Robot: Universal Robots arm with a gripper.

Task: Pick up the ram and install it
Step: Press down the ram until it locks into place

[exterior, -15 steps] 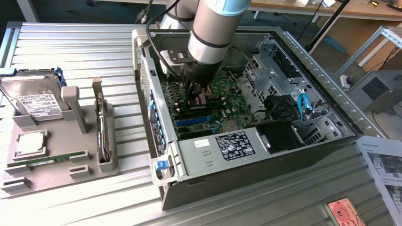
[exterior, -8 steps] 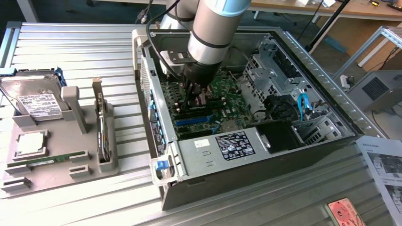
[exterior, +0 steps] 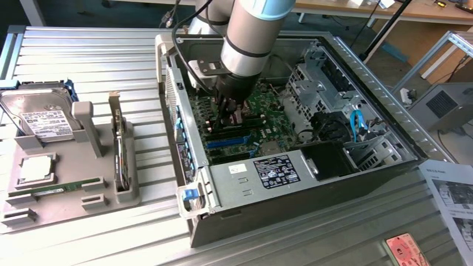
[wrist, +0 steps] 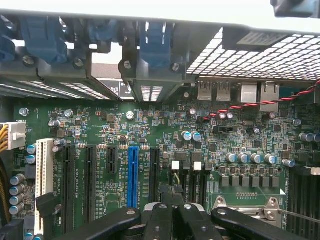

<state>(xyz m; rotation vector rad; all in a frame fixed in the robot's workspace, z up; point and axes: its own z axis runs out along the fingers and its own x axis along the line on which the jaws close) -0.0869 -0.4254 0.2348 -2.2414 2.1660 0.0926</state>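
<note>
At the exterior view's left, a grey holder tray (exterior: 103, 191) is sitting on the slatted metal counter (exterior: 111, 55). A hard drive (exterior: 41, 113) is standing in its far end, a square silver processor chip (exterior: 35, 169) is lying nearer the front, and the ram (exterior: 55, 189), a thin green stick, is lying flat in a slot of the tray just below that chip, well apart from the arm. A long card (exterior: 118, 147) is standing on edge in the tray's right-hand side.

Moving rightward, an open computer case (exterior: 369, 83) is lying on its side on the counter, with the motherboard (exterior: 266, 105) exposed inside. The robot arm (exterior: 251, 33) is reaching down into the case, and the pincer (exterior: 230, 108) is hanging just above the board with its fingers drawn together, holding nothing.

In the wrist view, the dark fingers (wrist: 165, 215) are pressing against each other over the motherboard (wrist: 165, 125), near a blue expansion slot (wrist: 133, 175) and the black slots beside it.

At the exterior view's far right, a printed sheet (exterior: 452, 194) is lying on the counter.
</note>
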